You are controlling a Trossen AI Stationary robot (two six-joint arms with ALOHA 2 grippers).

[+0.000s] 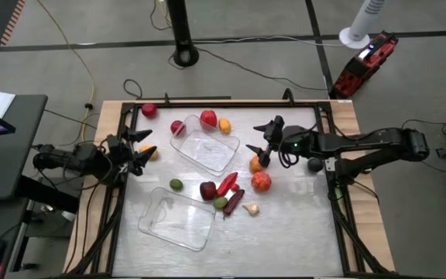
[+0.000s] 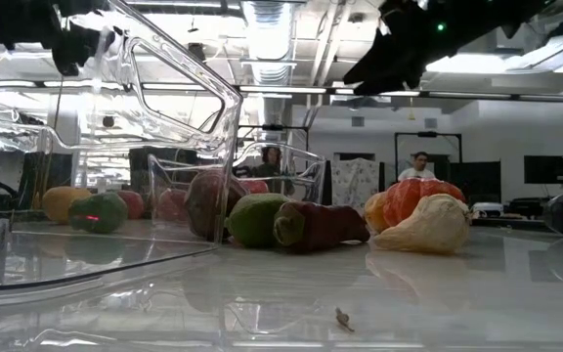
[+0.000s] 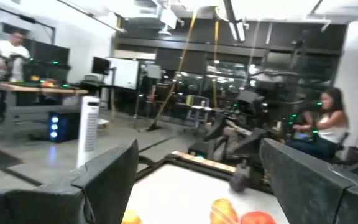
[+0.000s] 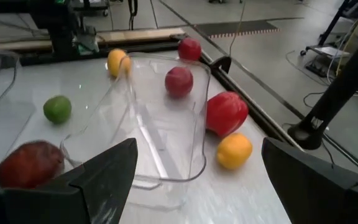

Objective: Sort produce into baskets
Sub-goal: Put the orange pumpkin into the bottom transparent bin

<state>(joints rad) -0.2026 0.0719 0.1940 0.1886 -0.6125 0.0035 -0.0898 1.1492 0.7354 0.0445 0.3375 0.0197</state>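
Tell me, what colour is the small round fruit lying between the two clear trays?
Green. The fruit shows best in the right wrist view.

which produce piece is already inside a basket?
None; the dark red round fruit is just outside the far corner of the upper basket. All other produce lies outside on the table.

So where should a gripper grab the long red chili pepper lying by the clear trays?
Grip the long red chili pepper across its narrow middle, coming straight down from above. It lies flat and slanted, so close across its width; neighbouring pieces crowd its lower end.
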